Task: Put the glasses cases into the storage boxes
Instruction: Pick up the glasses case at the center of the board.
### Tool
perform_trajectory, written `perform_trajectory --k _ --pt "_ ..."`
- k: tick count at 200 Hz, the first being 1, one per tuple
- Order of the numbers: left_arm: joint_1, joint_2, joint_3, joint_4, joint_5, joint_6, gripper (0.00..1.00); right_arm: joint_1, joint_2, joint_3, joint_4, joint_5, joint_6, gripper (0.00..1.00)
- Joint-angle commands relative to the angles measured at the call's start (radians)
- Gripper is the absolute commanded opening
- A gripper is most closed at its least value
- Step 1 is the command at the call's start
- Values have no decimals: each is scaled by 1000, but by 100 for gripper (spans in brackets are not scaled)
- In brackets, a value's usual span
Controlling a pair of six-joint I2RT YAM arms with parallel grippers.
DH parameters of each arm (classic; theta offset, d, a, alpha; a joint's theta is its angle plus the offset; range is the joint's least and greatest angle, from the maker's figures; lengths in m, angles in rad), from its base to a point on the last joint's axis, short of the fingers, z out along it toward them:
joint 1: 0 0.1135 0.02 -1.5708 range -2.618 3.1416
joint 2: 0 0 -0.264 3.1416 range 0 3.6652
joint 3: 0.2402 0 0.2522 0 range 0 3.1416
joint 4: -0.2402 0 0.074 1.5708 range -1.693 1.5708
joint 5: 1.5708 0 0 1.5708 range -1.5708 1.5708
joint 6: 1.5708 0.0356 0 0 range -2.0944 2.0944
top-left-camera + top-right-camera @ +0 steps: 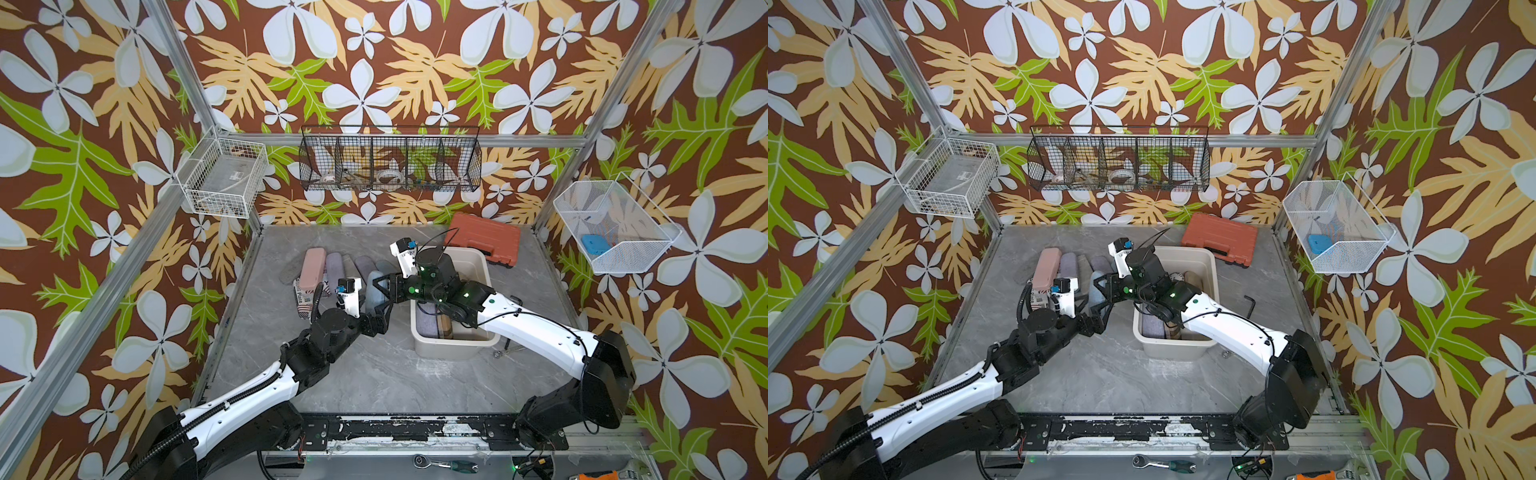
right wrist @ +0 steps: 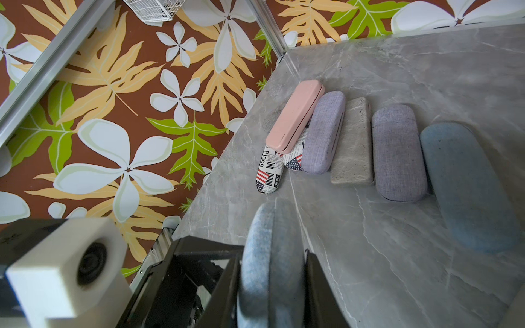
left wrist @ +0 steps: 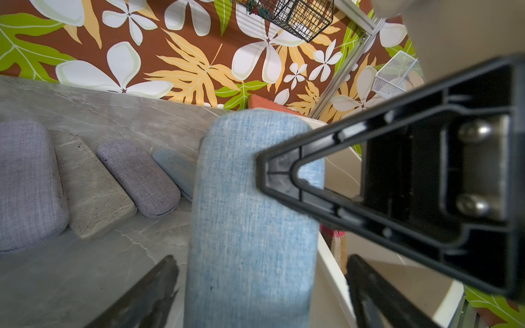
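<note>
1. right gripper [image 2: 274, 269]: jaws clamped flat on the broad faces of a light blue, woven-fabric, oblong glasses case [image 2: 264, 227]. The case lies crosswise, its long axis about square to the jaws.

2. left gripper [image 3: 261, 267]: jaws spread wide, one either side of the same case, gripping nothing. The right gripper fills much of the right-hand side of that frame.

3. Bearing: in a top view the case [image 1: 374, 286] sits at frame centre, long axis up-and-down. Whether its lower end clears the grey marble-look counter [image 1: 353, 374] cannot be told.

4. cream-white rectangular plastic tub [image 1: 453, 349]: just right of the case in the frame, its long side parallel to the case. The right arm lies across it and is the nearer. Judged need: a short carry rightward, no turn.

5. row of loose cases [image 2: 397, 153]: left of centre on the counter, outside the tub.
</note>
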State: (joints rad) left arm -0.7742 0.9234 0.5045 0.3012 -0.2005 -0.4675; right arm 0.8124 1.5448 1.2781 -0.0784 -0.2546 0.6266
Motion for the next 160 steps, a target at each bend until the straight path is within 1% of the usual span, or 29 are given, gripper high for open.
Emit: perform_trajectory --k 1,25,50,67,90,105,125,141,152,160 --pt "-1 -33 -18 27 0 2 100 0 12 26 9 28 -17 26" --pt "0 -102 -35 -56 -31 -24 100 -1 15 64 -19 68 -45 27" --pt "-1 -252 -81 -132 -81 -81 100 -20 -3 121 -81 104 -93 27" --pt "0 -369 -119 -191 -181 -138 100 -56 -36 146 -119 113 -113 26" --pt "0 -501 -145 -324 -368 -246 100 -116 -93 164 -205 162 -163 27" --pt "0 -560 -155 -381 -423 -278 100 -172 -133 157 -268 188 -199 27" --pt "0 -600 -168 -401 -431 -276 100 -263 -194 103 -306 171 -209 27" --pt "0 -596 -172 -405 -435 -279 100 -321 -227 73 -332 149 -216 27" --pt "-1 -581 -172 -404 -433 -283 100 -339 -240 72 -375 168 -239 27" --pt "-1 -563 -169 -400 -430 -280 100 -341 -250 73 -411 213 -261 27"
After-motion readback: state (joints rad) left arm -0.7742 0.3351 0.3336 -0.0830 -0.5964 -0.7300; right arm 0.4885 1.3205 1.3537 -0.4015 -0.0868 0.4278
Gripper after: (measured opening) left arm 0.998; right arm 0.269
